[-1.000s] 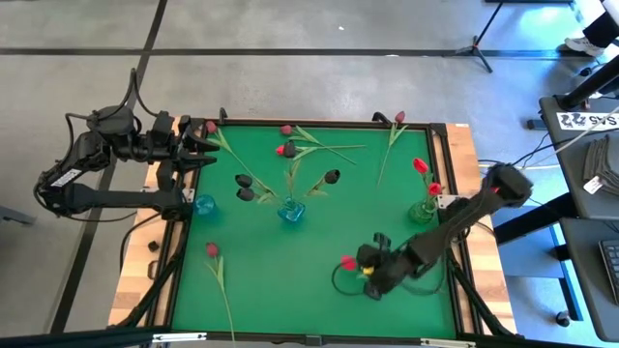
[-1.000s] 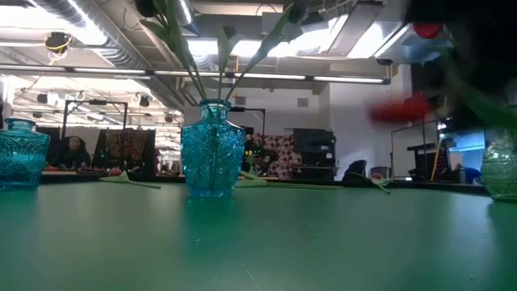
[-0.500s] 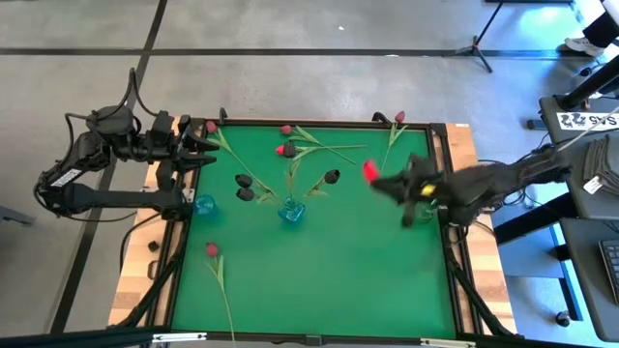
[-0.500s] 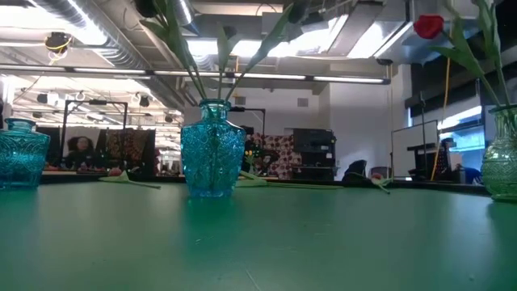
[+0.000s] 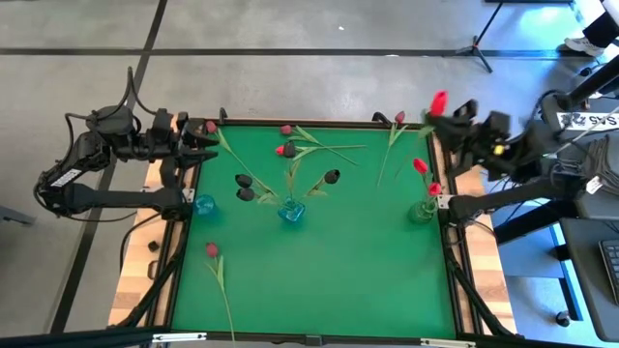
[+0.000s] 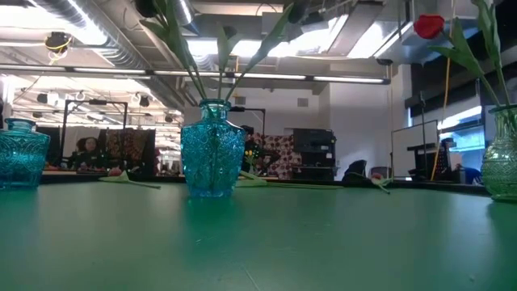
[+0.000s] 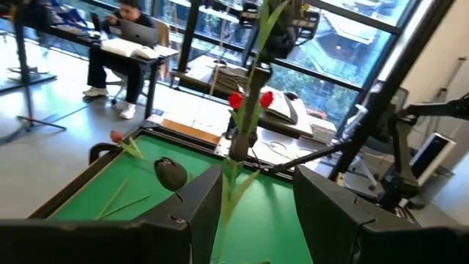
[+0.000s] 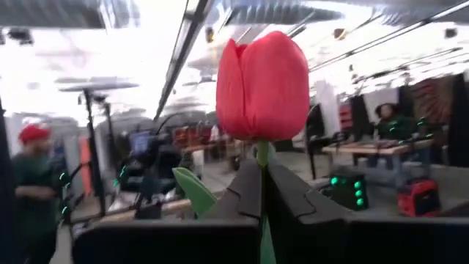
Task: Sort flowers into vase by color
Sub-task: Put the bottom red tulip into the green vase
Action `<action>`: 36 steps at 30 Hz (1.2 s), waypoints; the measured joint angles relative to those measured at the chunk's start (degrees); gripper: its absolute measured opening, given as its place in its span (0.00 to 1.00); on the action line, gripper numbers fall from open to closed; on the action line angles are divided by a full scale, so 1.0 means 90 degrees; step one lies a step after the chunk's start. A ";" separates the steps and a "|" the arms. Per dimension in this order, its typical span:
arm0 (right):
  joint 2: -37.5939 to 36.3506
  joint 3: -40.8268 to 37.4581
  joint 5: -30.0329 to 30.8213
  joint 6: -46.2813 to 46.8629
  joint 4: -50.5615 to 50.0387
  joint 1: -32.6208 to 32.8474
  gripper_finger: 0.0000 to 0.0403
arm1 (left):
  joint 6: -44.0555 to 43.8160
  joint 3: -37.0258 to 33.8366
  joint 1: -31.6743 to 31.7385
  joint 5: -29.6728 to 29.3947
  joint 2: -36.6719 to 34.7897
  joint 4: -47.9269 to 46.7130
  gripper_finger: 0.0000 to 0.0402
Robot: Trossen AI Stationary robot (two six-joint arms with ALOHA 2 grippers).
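My right gripper point(image 5: 453, 114) is raised over the table's far right corner, shut on a red tulip point(image 5: 438, 100) whose head fills the right wrist view point(image 8: 262, 84). Below it, the green vase point(image 5: 423, 210) holds two red tulips point(image 5: 420, 165). The middle blue vase point(image 5: 291, 211) holds dark-headed tulips point(image 5: 332, 177). A second blue vase point(image 5: 204, 204) stands at the left edge. My left gripper point(image 5: 198, 145) waits open at the far left corner beside a red tulip point(image 5: 210, 127) that lies on the table. More tulips lie loose: red ones point(image 5: 281, 150) at the far side and a pink one point(image 5: 211, 249) near left. My right gripper pinches the red tulip's stem point(image 8: 261, 158) between its two fingers, just below the head. The stem runs forward out of the fingertips point(image 8: 242, 194), with the head beyond them and a leaf point(image 8: 196, 191) beside it. The tulip is lifted clear of the table. The rest of the stem hangs below the gripper.
A raised frame rims the green table top point(image 5: 319, 280), which has free room in its near half. In the low view the middle blue vase point(image 6: 212, 149) and the green vase point(image 6: 501, 162) stand upright. People sit at desks beyond the table point(image 7: 128, 29).
My right gripper, shut on the red tulip all the while, has swept from low over the table's near right part up and toward the far right corner, passing the green vase. The tulip has gone with it, lifted high above the table.
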 joint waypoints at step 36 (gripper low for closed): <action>-0.2366 -0.0808 0.0303 0.1486 -0.4025 -0.0242 0.00 | -0.0347 0.0002 0.0000 -0.0976 0.0364 0.0873 0.41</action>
